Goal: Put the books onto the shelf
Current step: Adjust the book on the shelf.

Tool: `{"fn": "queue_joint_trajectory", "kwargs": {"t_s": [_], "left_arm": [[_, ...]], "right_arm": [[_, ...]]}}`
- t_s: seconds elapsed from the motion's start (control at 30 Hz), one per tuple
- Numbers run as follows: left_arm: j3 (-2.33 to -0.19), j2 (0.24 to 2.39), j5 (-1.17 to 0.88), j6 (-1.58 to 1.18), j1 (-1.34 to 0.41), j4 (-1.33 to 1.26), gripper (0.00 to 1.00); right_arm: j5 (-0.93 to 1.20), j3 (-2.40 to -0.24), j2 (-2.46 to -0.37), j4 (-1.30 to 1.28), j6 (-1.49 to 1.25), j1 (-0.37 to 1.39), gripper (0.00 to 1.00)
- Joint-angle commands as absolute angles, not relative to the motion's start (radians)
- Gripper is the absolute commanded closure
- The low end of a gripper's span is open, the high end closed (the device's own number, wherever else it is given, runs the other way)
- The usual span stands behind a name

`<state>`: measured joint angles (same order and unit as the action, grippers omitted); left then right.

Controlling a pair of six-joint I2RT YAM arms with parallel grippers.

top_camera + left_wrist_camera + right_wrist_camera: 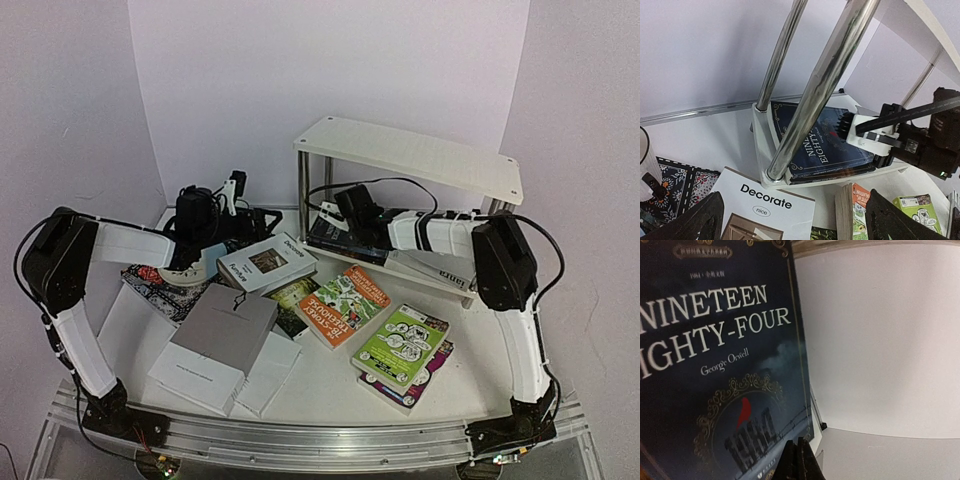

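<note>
**Mia:** What is the biggest thing?

**Tom:** The shelf [410, 150], at the back of the table. One dark blue book [835, 150] lies flat on its low board.

**Mia:** And the other books?

**Tom:** One more lies on the low board, right of the blue one. The rest lie on the table in front of the shelf. The white book [200, 380] and the grey book [228, 325] on top of it are the widest. I think they are heavy and would tip if held by a corner. Pinch the thick back edge.

**Mia:** The small ones?

**Tom:** The orange book [343, 305] looks thick and the lime green book [402, 345] thin and bendy. Both look shiny. They might slip. Grab an edge that sticks out over another book.

**Mia:** The grabbers?

**Tom:** The right gripper [799, 452] has its fingers pressed together with nothing between them, right by the blue book. The left gripper [792, 195] is spread wide and holds nothing.

**Mia:** The room?

**Tom:** White walls [250, 90] stand close around. The table [330, 400] is white and smooth, so books could slide.
</note>
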<state>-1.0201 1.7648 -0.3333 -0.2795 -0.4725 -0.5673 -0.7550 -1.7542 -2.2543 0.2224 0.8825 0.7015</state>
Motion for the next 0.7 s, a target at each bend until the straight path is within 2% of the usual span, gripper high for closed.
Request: {"fn": "queue_joint_trajectory", "kwargs": {"t_s": [0.0,0.27,0.43,0.67], "left_arm": [[-0.974,1.659,-0.315,-0.269,-0.469,-0.593,0.0],[-0.889,1.563,-0.317,-0.295,-0.471,-0.584,0.0],[-0.861,1.52,-0.32,-0.323,-0.471,-0.576,0.0],[-0.837,1.49,-0.33,-0.351,-0.471,-0.569,0.0]], "right_arm": [[-0.807,-1.648,-2.095,0.249,0.783,0.758,1.0],[-0.774,-1.408,-1.854,0.159,0.566,0.82,1.0],[-0.647,-1.288,-1.705,0.063,0.311,0.825,1.0],[-0.545,-1.068,-1.535,0.063,0.003,0.824,0.86]]}}
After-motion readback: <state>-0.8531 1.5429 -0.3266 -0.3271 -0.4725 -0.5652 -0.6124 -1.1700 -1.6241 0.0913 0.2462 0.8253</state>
